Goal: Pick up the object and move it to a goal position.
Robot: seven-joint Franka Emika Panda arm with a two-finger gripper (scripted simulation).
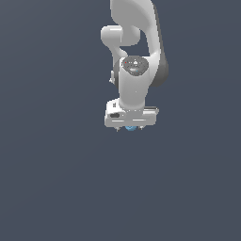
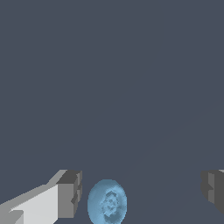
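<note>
The object is a small light-blue ball point(image 2: 107, 202) with a faint swirl on it. In the wrist view it lies between my gripper's point(image 2: 141, 190) two fingers, close to one grey fingertip point(image 2: 70, 194) and far from the other point(image 2: 213, 188). The jaws stand wide apart and neither pad touches the ball. In the exterior view the white hand points down and only a sliver of the ball point(image 1: 130, 127) peeks out under it, between the tips of the gripper point(image 1: 130, 126). No goal marker shows in either view.
The white arm point(image 1: 136, 56) rises behind the hand in the exterior view. A plain dark grey-blue surface point(image 1: 56, 179) fills both views.
</note>
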